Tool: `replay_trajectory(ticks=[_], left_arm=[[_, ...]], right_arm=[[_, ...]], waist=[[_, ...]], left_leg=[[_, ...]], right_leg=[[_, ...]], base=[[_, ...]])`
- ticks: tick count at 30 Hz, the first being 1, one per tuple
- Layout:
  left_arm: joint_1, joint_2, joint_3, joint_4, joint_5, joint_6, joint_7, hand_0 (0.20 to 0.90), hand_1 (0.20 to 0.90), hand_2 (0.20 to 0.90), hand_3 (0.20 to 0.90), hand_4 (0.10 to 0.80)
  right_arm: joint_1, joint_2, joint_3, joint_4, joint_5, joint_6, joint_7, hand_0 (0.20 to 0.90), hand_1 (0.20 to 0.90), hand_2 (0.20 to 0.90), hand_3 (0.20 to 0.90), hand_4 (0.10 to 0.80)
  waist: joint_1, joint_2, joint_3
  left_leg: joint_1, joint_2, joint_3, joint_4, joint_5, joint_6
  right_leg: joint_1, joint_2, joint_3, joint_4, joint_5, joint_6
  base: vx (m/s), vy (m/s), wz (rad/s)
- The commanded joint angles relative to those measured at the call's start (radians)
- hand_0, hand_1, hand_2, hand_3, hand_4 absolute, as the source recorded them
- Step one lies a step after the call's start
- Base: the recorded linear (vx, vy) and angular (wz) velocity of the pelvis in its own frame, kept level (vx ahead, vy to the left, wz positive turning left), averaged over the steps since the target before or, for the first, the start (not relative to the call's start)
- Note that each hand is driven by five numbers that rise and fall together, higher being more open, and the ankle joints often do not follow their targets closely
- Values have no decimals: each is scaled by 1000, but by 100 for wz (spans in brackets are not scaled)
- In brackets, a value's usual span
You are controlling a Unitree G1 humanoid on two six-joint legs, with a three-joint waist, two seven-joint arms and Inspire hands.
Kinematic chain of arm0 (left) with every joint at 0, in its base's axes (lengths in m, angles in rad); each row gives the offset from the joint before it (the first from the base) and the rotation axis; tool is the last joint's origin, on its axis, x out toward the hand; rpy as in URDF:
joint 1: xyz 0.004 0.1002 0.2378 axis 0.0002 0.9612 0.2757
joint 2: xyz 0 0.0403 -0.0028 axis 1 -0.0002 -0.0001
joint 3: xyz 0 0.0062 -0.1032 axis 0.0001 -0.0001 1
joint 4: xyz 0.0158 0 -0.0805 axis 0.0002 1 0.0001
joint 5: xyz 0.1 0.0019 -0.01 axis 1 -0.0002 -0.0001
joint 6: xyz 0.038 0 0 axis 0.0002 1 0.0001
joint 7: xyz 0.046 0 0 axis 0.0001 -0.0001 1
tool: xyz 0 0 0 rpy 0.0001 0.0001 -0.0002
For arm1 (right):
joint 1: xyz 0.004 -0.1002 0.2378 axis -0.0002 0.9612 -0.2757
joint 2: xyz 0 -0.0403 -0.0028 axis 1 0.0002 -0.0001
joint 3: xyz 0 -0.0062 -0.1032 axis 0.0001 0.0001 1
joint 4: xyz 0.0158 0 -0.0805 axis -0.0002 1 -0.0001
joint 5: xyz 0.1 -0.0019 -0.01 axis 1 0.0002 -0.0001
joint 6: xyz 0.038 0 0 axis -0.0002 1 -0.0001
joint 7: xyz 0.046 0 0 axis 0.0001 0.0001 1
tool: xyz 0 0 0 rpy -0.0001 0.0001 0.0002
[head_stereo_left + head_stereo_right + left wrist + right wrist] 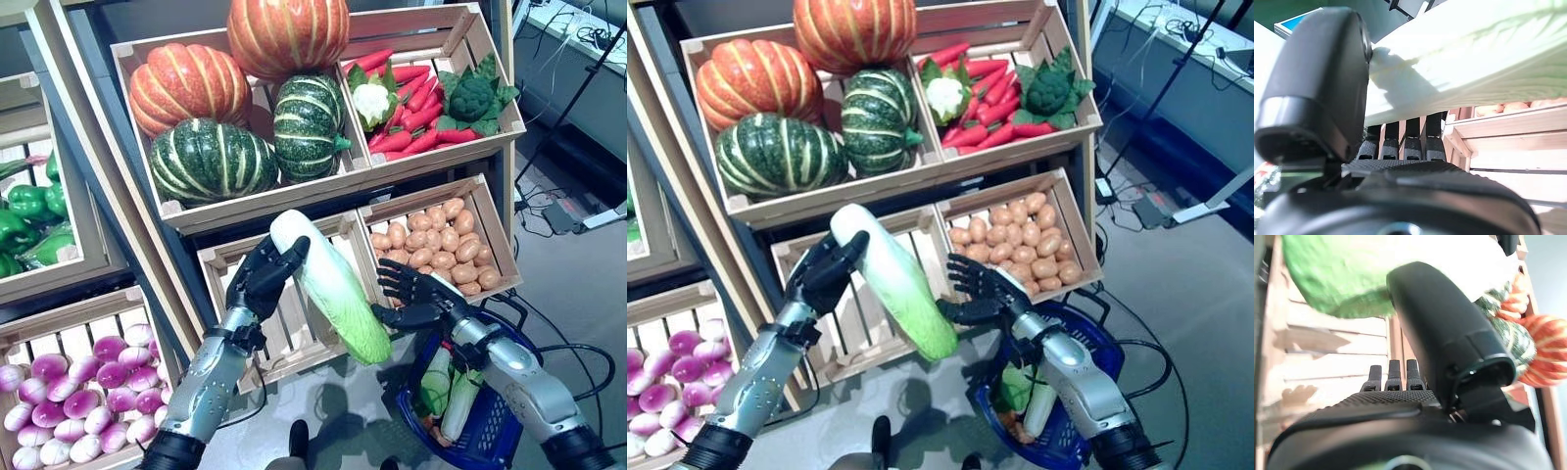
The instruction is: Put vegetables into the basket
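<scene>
The cabbage hangs tilted before the empty crate, between the left hand and right hand. The basket sits below the potato crate; pumpkins lie above.

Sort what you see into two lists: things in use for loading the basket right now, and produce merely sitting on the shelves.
In use: napa cabbage, left hand, right hand, blue basket.

Just sitting: pumpkins, potatoes, red peppers, purple turnips.
</scene>
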State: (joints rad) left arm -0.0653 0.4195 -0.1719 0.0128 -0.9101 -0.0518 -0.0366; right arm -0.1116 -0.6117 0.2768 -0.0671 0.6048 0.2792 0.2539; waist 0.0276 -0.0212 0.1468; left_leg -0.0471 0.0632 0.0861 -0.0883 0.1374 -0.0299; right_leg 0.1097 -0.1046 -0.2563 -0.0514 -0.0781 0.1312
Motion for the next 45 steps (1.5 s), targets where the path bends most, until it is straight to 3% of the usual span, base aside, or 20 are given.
replay_trajectory(ticks=[1,8,13,18,26,39,41,45], left_arm=[[-113,32,-17,-19,1,-86,-64,300,300,300,300,400],[-124,52,-42,-2,5,-88,-87,300,300,300,300,400],[-121,59,-52,9,4,-89,-101,300,300,300,300,400],[-103,70,-46,19,-2,-80,-145,300,300,300,300,400],[-74,91,-22,22,-9,-80,-205,300,300,300,300,400],[-64,82,-4,27,10,-59,-253,300,300,300,300,400],[-69,75,-4,29,17,-60,-252,300,300,300,300,400],[-66,75,-7,22,13,-79,-223,300,300,300,300,400]], right_arm=[[-117,-19,78,-87,122,25,164,900,900,900,900,800],[-169,-34,187,-52,293,174,377,900,900,900,900,800],[-187,-21,225,-39,376,214,495,900,900,900,900,800],[-186,3,222,-35,473,208,662,900,900,900,900,800],[-160,10,162,-40,527,126,880,900,900,900,900,800],[-122,41,66,-52,557,114,897,900,900,900,900,800],[-114,38,68,-46,505,105,863,900,900,900,900,800],[-85,-5,67,-42,424,120,643,900,900,900,900,800]], waist=[[20,-44,-105],[35,-56,-117],[42,-57,-124],[50,-55,-132],[53,-49,-124],[44,-38,-109],[42,-39,-108],[30,-40,-105]], left_leg=[[71,-4,19,1,-130,-12],[74,0,11,1,-125,-20],[76,1,4,1,-125,-23],[82,3,3,1,-126,-26],[86,5,-2,1,-129,-26],[89,9,-8,1,-135,-29],[87,9,-10,1,-135,-29],[86,11,-6,1,-130,-31]], right_leg=[[-50,-70,17,-25,134,15],[-41,-73,8,-27,135,16],[-36,-75,8,-30,135,17],[-30,-77,9,-28,132,19],[-33,-74,21,-16,120,17],[-32,-72,28,-10,108,18],[-34,-71,29,-9,108,18],[-37,-71,29,-13,113,19]], base=[[0,0,0],[1,-1,0],[4,-2,2],[11,4,7],[1,1,0],[0,0,0],[0,0,0],[0,0,0]])
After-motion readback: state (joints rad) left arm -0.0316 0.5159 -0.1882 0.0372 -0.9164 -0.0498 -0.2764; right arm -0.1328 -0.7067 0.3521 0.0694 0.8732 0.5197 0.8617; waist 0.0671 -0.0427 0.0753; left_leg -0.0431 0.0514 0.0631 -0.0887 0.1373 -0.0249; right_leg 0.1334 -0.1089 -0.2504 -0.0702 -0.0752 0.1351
